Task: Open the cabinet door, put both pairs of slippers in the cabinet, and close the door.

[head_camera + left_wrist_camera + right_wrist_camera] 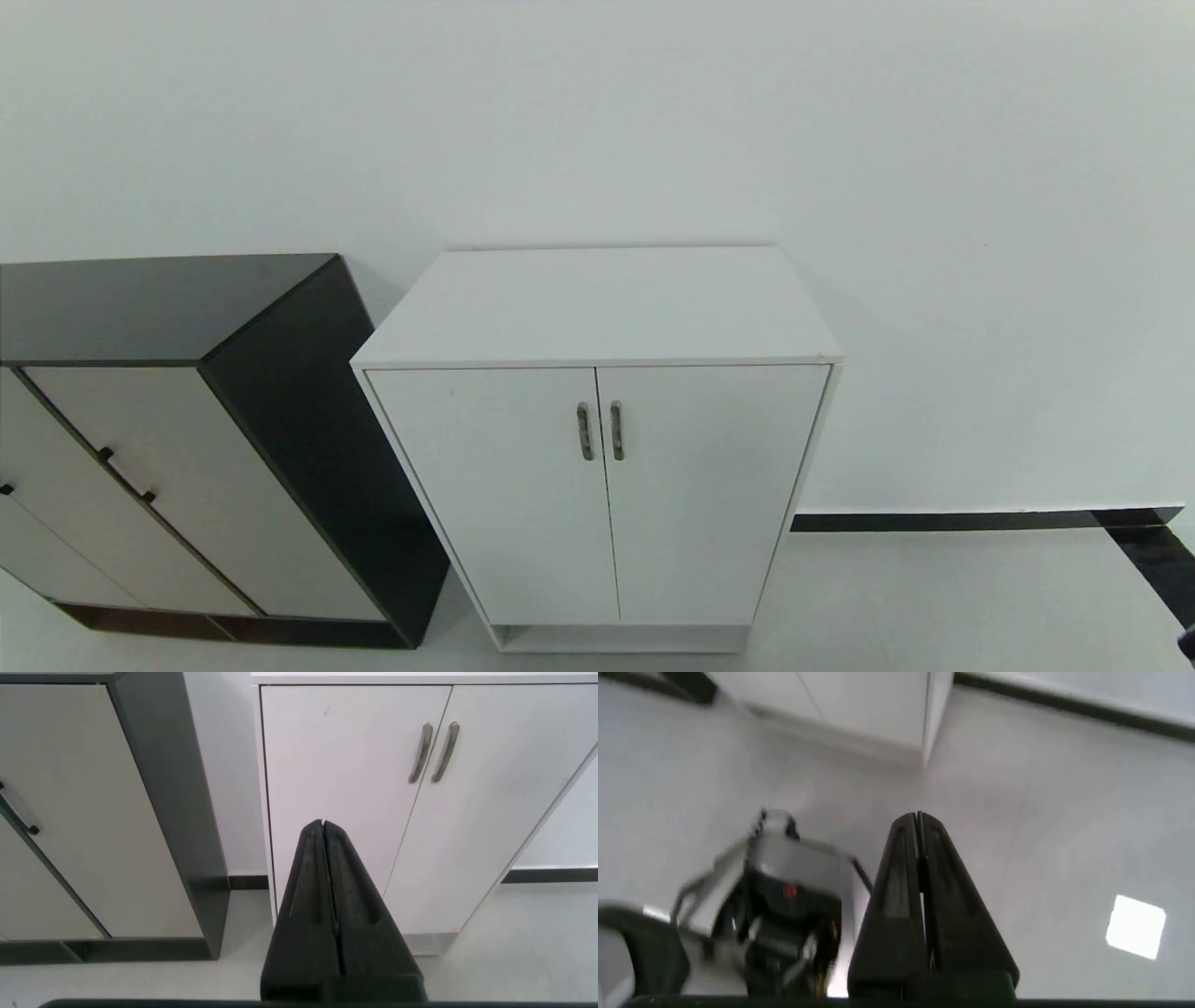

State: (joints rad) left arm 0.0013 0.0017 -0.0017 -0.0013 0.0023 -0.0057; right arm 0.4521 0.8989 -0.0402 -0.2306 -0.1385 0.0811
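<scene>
A white two-door cabinet [597, 485] stands against the wall with both doors closed; two grey handles [599, 430] meet at the middle seam. In the left wrist view the cabinet [420, 793] faces my left gripper [323, 826], whose black fingers are pressed together, shut on nothing, well short of the handles [435, 752]. My right gripper [918, 819] is also shut and empty, held above the grey floor near the cabinet's lower corner [926, 737].
A black-sided cabinet [187, 439] with pale doors stands close to the white one's left. Light grey floor [934, 597] lies open to the right, with a black baseboard strip [980, 520] along the wall.
</scene>
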